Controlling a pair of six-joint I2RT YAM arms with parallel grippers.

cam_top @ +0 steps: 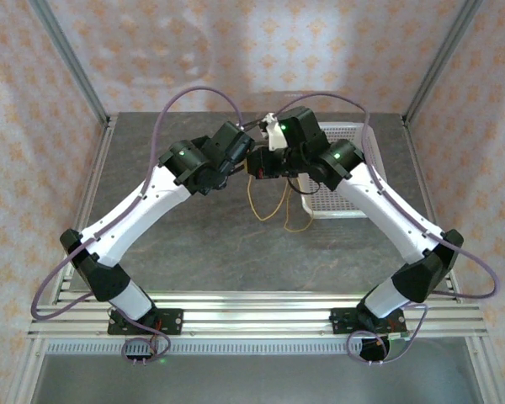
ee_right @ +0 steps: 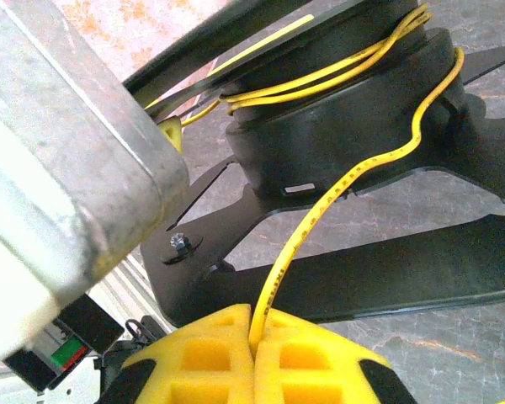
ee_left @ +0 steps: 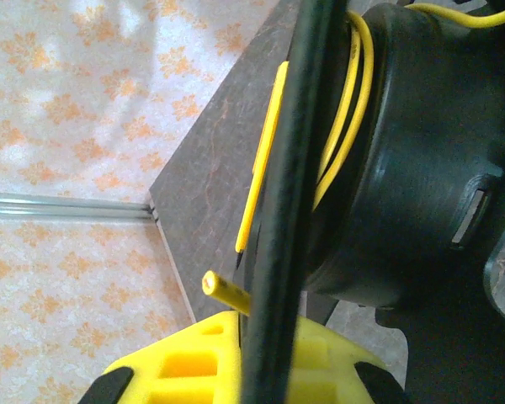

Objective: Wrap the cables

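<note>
**Count by kind, items on one surface [cam_top: 202,244]**
Arms: two, namely left arm [cam_top: 143,206] and right arm [cam_top: 387,210]. Tools: two, namely left tool [ee_left: 265,353] and right tool [ee_right: 254,353], each with two yellow fingers. Spool [ee_right: 345,143], black: one. Cables [ee_right: 353,181], thin yellow wire: two loose loops hang below the spool in the top view; the turns on the hub cannot be counted exactly. Basket [cam_top: 337,202], white: one. Lilac-grey arm leads [cam_top: 198,94]: two.
</note>
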